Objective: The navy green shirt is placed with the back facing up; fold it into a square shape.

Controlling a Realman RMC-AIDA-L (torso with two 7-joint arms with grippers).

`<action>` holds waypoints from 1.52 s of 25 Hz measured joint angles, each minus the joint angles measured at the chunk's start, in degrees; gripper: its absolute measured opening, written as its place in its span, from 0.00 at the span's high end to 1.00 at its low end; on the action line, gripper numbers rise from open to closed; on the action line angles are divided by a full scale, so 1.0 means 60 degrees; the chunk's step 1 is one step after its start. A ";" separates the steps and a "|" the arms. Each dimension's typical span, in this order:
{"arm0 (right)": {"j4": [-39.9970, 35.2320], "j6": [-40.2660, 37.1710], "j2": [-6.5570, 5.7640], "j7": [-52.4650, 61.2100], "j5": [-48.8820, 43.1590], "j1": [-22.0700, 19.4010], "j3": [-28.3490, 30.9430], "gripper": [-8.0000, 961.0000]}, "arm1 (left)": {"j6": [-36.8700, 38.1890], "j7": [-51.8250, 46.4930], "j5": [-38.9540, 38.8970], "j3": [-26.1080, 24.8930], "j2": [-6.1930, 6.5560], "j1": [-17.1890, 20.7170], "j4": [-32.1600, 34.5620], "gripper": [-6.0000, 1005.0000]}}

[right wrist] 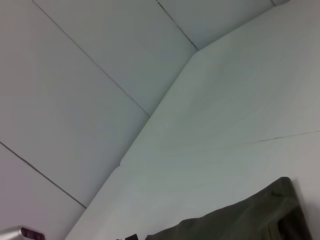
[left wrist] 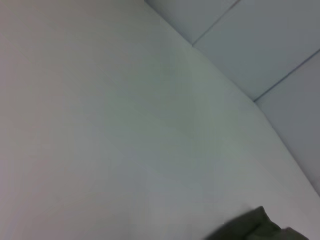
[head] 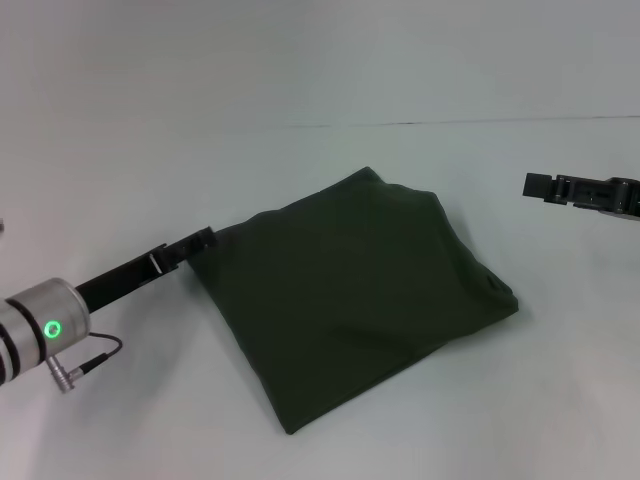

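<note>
The navy green shirt [head: 350,290] lies folded into a rough square, turned like a diamond, in the middle of the white table, plain side up. My left gripper [head: 200,242] reaches in low from the left, its tip at the shirt's left corner. My right gripper [head: 535,186] hovers to the right of the shirt, apart from it and above the table. A corner of the shirt [left wrist: 250,227] shows in the left wrist view. The right wrist view shows one edge of the shirt [right wrist: 240,220].
The white table [head: 300,90] stretches around the shirt on all sides, with a thin seam [head: 450,123] running across behind it. Pale wall panels [right wrist: 75,75] rise beyond the table's far edge. My left arm's silver cuff [head: 40,325] sits near the front left.
</note>
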 joint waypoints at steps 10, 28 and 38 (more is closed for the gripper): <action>0.0008 0.0000 0.0000 0.0000 0.0024 -0.0037 0.0035 0.02 | 0.0076 -0.0055 0.0000 0.0384 -0.0024 -0.0150 -0.0057 0.16; -0.0026 0.0072 0.0059 -0.0033 0.0022 -0.0083 0.0049 0.02 | -0.0102 0.0098 0.0002 0.0627 0.0002 -0.0342 0.0070 0.36; 0.0009 0.0088 0.0076 -0.0054 0.0023 -0.0094 0.0085 0.02 | -0.0161 0.0099 0.0004 0.0717 0.0036 -0.0405 0.0080 0.83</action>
